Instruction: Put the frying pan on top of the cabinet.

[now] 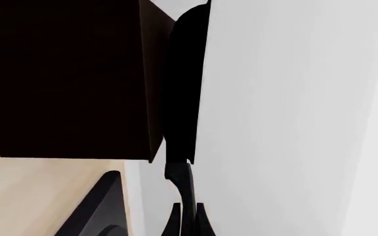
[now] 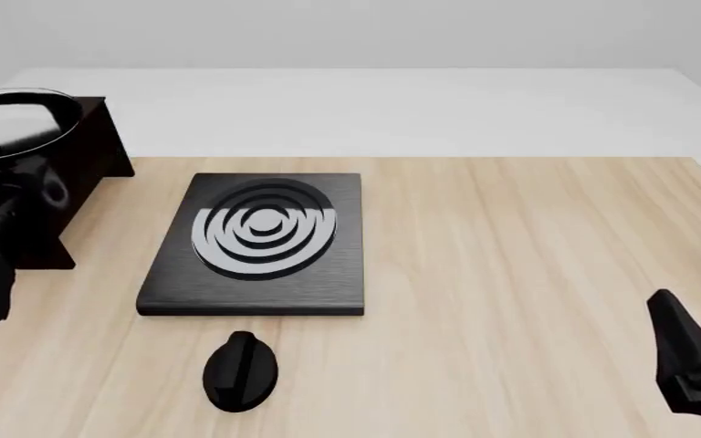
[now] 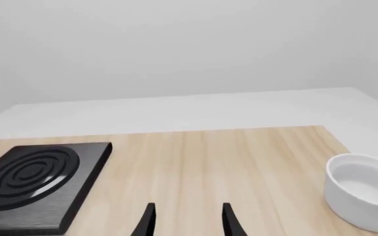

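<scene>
Bench (image 2: 521, 274): light wood with fine lengthwise grain, filling the near part of the front view; its far edge runs straight across.
Surface beyond the bench (image 2: 423, 109): flat pale grey-white, reaching back from the wood's far edge to the wall.
Wall (image 3: 189, 44): plain, pale grey, unmarked, meeting the pale surface in a soft straight line.
Light: even and diffuse; only faint, soft shadows lie on the wood.
Other furniture: cannot tell beyond these surfaces.
</scene>
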`<action>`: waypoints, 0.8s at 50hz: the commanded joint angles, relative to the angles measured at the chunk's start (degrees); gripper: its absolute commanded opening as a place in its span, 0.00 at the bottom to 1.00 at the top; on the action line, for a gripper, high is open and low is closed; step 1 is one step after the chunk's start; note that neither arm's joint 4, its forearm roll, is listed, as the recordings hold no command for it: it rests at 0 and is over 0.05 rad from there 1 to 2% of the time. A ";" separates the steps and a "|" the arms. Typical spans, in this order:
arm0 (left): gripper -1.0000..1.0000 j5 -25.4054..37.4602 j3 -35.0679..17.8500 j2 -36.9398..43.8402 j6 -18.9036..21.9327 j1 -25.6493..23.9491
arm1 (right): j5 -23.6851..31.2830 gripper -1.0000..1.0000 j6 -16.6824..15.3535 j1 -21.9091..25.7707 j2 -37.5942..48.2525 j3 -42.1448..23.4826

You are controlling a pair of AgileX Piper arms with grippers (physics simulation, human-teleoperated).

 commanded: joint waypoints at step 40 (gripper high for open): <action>1.00 -1.24 -2.45 1.50 3.49 0.05 | -2.04 1.00 -0.39 0.18 2.79 -0.12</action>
